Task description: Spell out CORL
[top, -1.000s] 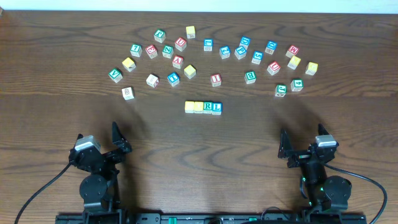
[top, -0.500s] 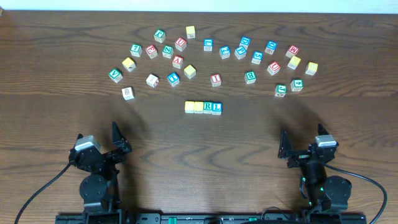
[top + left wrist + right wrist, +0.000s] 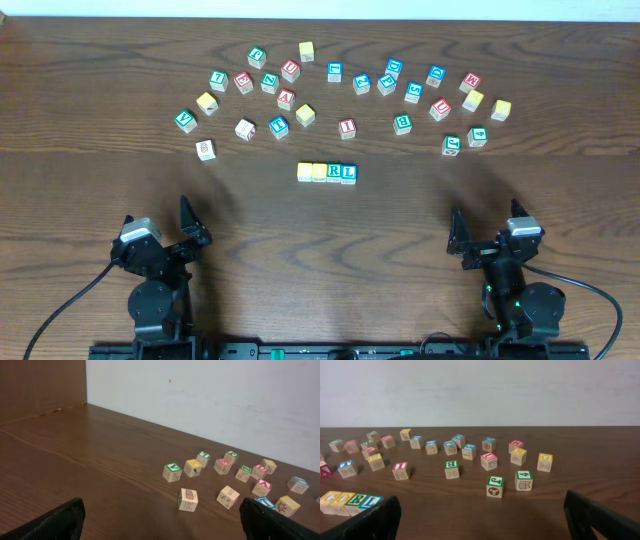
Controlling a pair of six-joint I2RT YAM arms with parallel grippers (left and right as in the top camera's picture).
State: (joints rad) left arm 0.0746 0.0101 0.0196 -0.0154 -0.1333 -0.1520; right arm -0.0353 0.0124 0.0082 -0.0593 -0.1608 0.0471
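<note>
A row of letter blocks (image 3: 327, 172) lies at the table's centre: two yellow, then R and L. In the right wrist view the same row (image 3: 349, 501) reads C, O, R, L at the lower left. My left gripper (image 3: 165, 240) is open and empty near the front left edge; its fingertips frame bare wood in the left wrist view (image 3: 160, 522). My right gripper (image 3: 485, 240) is open and empty at the front right; its fingers also frame bare wood (image 3: 482, 515). Both grippers are well apart from the row.
Many loose letter blocks form an arc across the back of the table (image 3: 340, 85). Nearest the left gripper is a K block (image 3: 187, 500); nearest the right are a green J block (image 3: 494, 486) and a green-topped block (image 3: 523, 480). A white wall stands behind.
</note>
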